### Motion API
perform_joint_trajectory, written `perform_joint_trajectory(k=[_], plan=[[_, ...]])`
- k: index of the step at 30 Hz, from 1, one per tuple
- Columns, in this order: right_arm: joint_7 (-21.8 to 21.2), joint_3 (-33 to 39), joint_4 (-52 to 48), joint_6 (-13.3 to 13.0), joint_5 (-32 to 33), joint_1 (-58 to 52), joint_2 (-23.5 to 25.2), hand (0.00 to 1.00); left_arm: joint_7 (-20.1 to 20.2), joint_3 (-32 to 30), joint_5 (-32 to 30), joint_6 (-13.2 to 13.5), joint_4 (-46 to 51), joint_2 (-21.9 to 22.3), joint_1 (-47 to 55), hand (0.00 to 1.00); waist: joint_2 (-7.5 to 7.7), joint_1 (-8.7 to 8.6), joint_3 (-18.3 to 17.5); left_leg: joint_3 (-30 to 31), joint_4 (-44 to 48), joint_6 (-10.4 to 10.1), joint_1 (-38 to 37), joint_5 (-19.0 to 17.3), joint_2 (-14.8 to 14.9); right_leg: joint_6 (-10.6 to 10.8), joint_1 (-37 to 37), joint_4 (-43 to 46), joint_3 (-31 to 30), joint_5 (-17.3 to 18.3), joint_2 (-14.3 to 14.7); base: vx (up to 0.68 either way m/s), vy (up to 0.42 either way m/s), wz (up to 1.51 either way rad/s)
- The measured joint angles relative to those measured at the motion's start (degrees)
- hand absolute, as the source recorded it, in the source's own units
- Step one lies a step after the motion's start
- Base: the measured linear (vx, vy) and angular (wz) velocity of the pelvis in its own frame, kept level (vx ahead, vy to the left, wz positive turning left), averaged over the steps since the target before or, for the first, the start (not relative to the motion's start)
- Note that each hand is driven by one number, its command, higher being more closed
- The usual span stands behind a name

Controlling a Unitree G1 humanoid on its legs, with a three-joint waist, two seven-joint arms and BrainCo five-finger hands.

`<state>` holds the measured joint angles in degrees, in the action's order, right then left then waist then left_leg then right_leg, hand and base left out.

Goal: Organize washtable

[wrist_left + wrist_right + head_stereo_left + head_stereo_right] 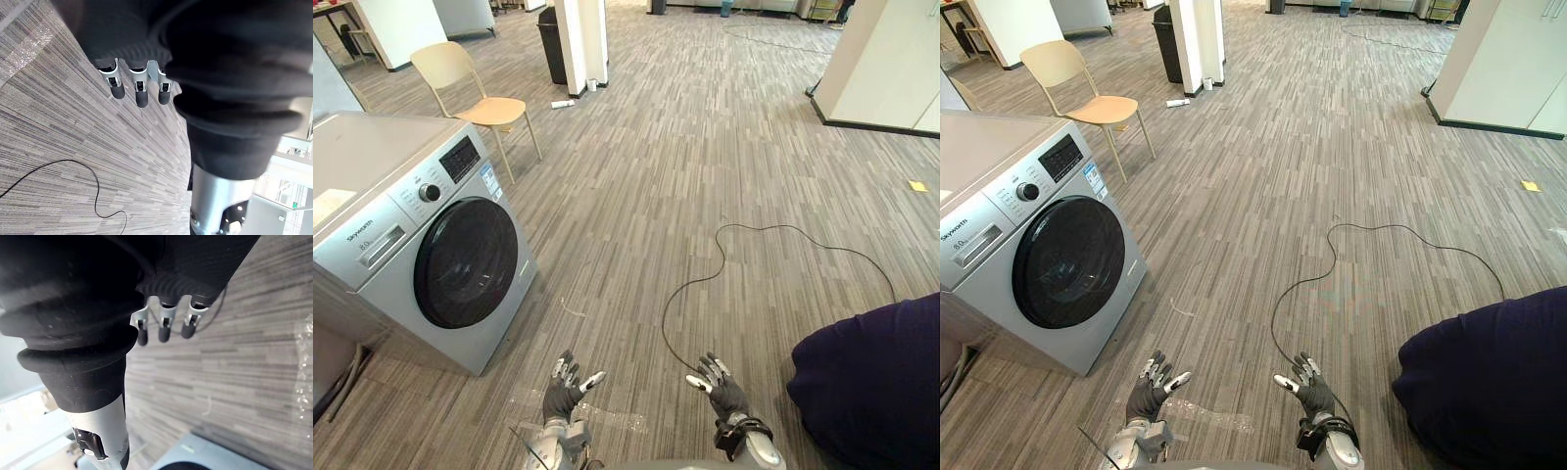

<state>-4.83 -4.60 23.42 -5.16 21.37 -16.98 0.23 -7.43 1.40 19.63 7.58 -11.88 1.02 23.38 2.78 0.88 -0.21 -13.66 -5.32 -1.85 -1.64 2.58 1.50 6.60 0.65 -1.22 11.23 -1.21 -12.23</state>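
A silver washing machine (421, 245) with a round dark door (468, 262) stands on the floor at my left, its door closed. My left hand (563, 392) hovers low over the carpeted floor in front of me, fingers relaxed and holding nothing. My right hand (720, 387) hangs beside it to the right, also with relaxed fingers and nothing in it. In the wrist views the left hand's fingers (142, 90) and the right hand's fingers (166, 328) point out over bare floor.
A large dark rounded object (871, 382) lies at the lower right. A beige chair (475, 93) stands behind the washer, with a black bin (551, 44) and a white pillar (580, 44) farther back. A white cabinet (891, 64) is at the far right.
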Motion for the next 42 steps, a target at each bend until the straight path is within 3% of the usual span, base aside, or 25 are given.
perform_joint_trajectory(k=[4,6,8,10,12,14,15,19,21,22,24,25,26,27,28,29,30,32,34,36,37,38,40,41,42], plan=[[1.3,2.4,-1.9,0.0,0.0,1.8,-0.1,0.00,-2.9,-4.3,1.1,0.5,0.4,1.1,-1.4,0.00,0.32,-0.13,0.9,-1.2,0.0,-0.2,0.7,-0.9,-0.3,0.2,-1.7,0.8,-0.4,0.7,-0.6,-0.01,0.012,-0.12],[1.4,3.8,-4.4,-0.1,0.0,1.9,0.0,0.00,-3.5,-5.5,1.7,0.5,1.4,1.8,-1.8,0.00,0.92,-0.11,1.9,-1.6,0.7,0.1,0.8,-2.0,-0.5,-1.8,-3.8,5.4,0.2,3.5,-1.4,0.02,0.033,-0.04],[1.8,4.4,-6.3,-0.9,0.0,2.1,0.4,0.00,-3.9,-5.6,2.0,0.5,3.7,2.2,-2.1,0.00,2.18,-0.56,4.0,-1.1,4.4,0.3,1.0,-5.1,-0.6,-7.0,-5.1,12.6,1.7,7.4,-2.9,0.07,0.016,0.09],[2.2,4.2,-6.9,-1.1,0.0,2.5,0.5,0.00,-3.9,-5.5,2.0,0.5,5.2,2.3,-2.2,0.00,2.42,-0.95,5.7,-1.0,6.3,0.7,0.7,-7.3,0.6,-9.8,-9.6,25.8,5.3,6.5,-4.6,0.08,-0.008,-0.15],[2.2,4.1,-6.9,-1.2,0.0,3.0,1.3,0.00,-3.9,-5.2,2.0,0.4,5.7,1.5,-2.7,0.00,1.79,-2.25,7.6,-0.7,6.3,1.6,-2.0,-8.6,1.8,-12.0,-14.2,38.5,6.4,2.0,-6.8,0.12,0.011,-0.01],[1.8,3.9,-6.8,-1.1,-0.1,1.9,1.5,0.00,-3.8,-3.5,1.9,0.6,6.0,0.4,-4.5,0.00,0.73,-2.91,8.4,-0.1,8.3,1.2,-2.2,-11.1,3.9,-7.9,-17.6,37.2,7.3,8.0,-6.4,0.24,-0.014,0.02],[1.2,3.9,-6.9,-1.1,-0.3,2.1,1.5,0.00,-3.7,-2.2,1.8,0.6,5.9,-0.8,-6.1,0.00,0.64,-2.69,8.9,-0.3,9.5,0.8,-1.9,-12.7,4.7,-6.5,-19.7,29.2,8.3,7.9,-5.9,0.22,-0.010,-0.12],[0.9,4.0,-7.0,-1.0,-1.7,1.8,1.4,0.00,-3.6,0.3,-0.7,0.6,5.9,-1.0,-8.0,0.00,-0.06,-3.02,9.6,-0.7,9.5,-2.4,-6.4,-17.0,5.4,-2.3,-21.0,12.6,13.6,1.4,-5.8,0.41,-0.072,0.00],[0.7,3.7,-8.2,-0.9,-1.7,0.9,0.9,0.00,-3.0,0.6,-1.8,0.6,5.8,-0.3,-8.8,0.00,-1.22,-3.32,9.7,-0.6,10.0,-4.8,-9.7,-19.4,7.0,-3.4,-21.6,16.8,12.7,-0.2,-5.0,0.56,-0.188,0.32],[0.2,3.0,-9.4,-1.0,-1.6,-0.1,-0.2,0.00,-2.5,0.9,-2.5,0.8,5.9,0.6,-8.7,0.00,-2.96,-3.53,8.8,0.1,12.7,-6.7,-10.6,-20.2,9.4,-3.7,-21.9,22.0,11.7,-0.5,-3.5,0.76,-0.271,0.29],[-0.6,2.1,-9.5,-1.0,-1.4,1.2,-2.0,0.00,-2.6,1.0,-2.9,0.9,6.0,2.1,-9.2,0.00,-4.58,-3.17,9.8,1.3,24.4,-7.9,-5.9,-18.5,12.1,-4.5,-22.5,28.7,12.8,1.9,-4.5,0.67,-0.258,0.14],[-1.1,1.2,-9.9,-1.0,-1.0,1.4,-3.9,0.00,-2.6,2.2,-2.9,0.9,6.1,3.0,-9.6,0.00,-5.46,-3.83,11.0,3.1,34.1,-8.1,-3.4,-12.9,13.2,-4.8,-23.1,38.1,13.6,2.1,-7.5,0.61,-0.323,0.08],[-1.5,0.6,-9.9,-1.0,-0.3,1.0,-5.0,0.00,-2.6,3.1,-2.7,1.5,5.9,2.8,-9.0,0.00,-6.45,-3.07,10.6,2.8,44.6,-8.9,-0.4,-4.8,16.4,-3.2,-21.6,35.0,14.1,5.8,-3.6,0.57,-0.347,0.00],[-1.4,-0.4,-10.7,-0.9,0.1,0.7,-4.5,0.00,-2.5,3.0,-2.7,1.9,6.5,2.2,-8.6,0.00,-6.62,-3.02,10.6,3.4,51.1,-8.1,2.1,-0.8,18.3,-5.5,-18.3,29.3,14.4,7.0,-0.9,0.49,-0.362,-0.26],[-1.3,-0.4,-11.5,-1.1,1.4,1.1,-5.9,0.00,-2.4,3.8,-2.6,1.9,6.5,2.2,-8.9,0.00,-9.70,-2.81,11.3,5.5,63.8,-7.3,8.1,-4.0,21.3,-6.8,-13.6,26.3,13.7,11.1,2.9,0.53,-0.252,-0.47],[-1.1,-0.4,-11.5,-1.0,2.3,2.4,-5.7,0.00,-2.3,3.8,-2.5,1.8,6.7,2.3,-8.9,0.00,-9.71,-2.32,11.7,4.4,70.9,-3.8,13.4,-8.1,21.3,-7.2,-9.3,22.0,12.7,11.7,5.4,0.72,-0.213,-0.52],[-1.1,-0.5,-11.6,-1.0,2.8,2.7,-5.5,0.00,-2.1,3.5,-2.5,1.8,6.8,2.3,-8.9,0.00,-8.96,-2.08,12.2,2.8,72.1,-2.0,15.0,-9.9,21.0,-7.2,-6.3,19.3,11.9,11.7,6.3,0.67,-0.123,-0.60],[-1.4,-1.2,-12.4,-1.1,3.4,3.4,-4.8,0.00,-1.3,1.8,-2.3,1.8,8.4,2.3,-7.8,0.00,-4.56,0.17,13.5,-2.2,66.0,0.4,20.3,-15.5,16.8,-6.9,4.0,11.4,8.8,11.5,6.1,0.83,-0.056,-0.66],[-1.6,-1.2,-12.5,-1.1,3.4,4.7,-4.8,0.00,-1.3,0.3,-2.2,1.8,11.1,2.3,-5.8,0.00,-3.28,1.64,13.9,-2.8,54.5,0.6,24.9,-16.1,15.0,-5.0,8.7,9.2,8.8,10.3,5.1,0.76,0.093,-0.88],[-1.7,-1.0,-12.7,-1.3,3.4,5.0,-4.8,0.00,-1.4,-1.0,-2.1,1.8,13.1,2.4,-4.3,0.00,-2.84,3.13,13.6,-1.1,36.8,-2.3,26.7,-12.6,11.7,-1.9,12.3,8.3,7.3,11.2,2.7,0.65,0.246,-0.91],[-1.7,-1.1,-12.7,-1.3,3.3,4.1,-5.1,0.00,-1.5,-1.5,-2.1,1.9,15.8,2.7,-3.1,0.00,-2.78,3.44,13.5,0.4,28.2,0.5,25.0,-0.3,9.6,1.4,15.9,6.7,5.4,12.4,1.4,0.72,0.292,-0.43],[-1.7,-1.3,-10.9,-1.0,3.3,4.8,-3.6,0.00,-1.8,-2.8,-1.9,2.0,17.1,1.9,-3.8,0.00,0.42,2.60,12.9,-1.2,32.8,3.3,25.4,-5.1,7.5,2.1,17.0,6.3,4.6,11.1,-1.6,0.71,0.286,-0.33],[-2.4,-2.8,-10.7,-1.0,3.3,5.6,-3.8,0.00,-2.2,-4.5,-1.7,2.4,21.1,3.2,-3.4,0.00,-0.03,3.41,13.0,-1.0,42.3,4.6,26.8,-13.4,8.8,4.3,14.9,12.9,2.4,7.5,-2.7,0.62,0.316,-0.37],[-3.0,-3.0,-10.7,-1.0,3.4,5.7,-3.6,0.00,-2.3,-4.8,-1.7,2.8,21.9,3.2,-3.0,0.00,0.16,3.38,12.9,-1.1,43.9,5.2,26.3,-15.2,8.8,3.9,14.0,16.5,1.7,7.1,-3.7,0.79,0.433,-0.40],[-3.8,-2.4,-10.5,-1.0,3.4,6.3,-2.6,0.00,-2.8,-5.6,-1.7,3.0,22.2,3.2,-3.0,0.00,0.70,3.01,12.9,-3.2,43.4,6.2,21.9,-19.1,7.5,2.2,9.4,30.0,0.3,5.1,-7.3,0.60,0.315,-0.16]])
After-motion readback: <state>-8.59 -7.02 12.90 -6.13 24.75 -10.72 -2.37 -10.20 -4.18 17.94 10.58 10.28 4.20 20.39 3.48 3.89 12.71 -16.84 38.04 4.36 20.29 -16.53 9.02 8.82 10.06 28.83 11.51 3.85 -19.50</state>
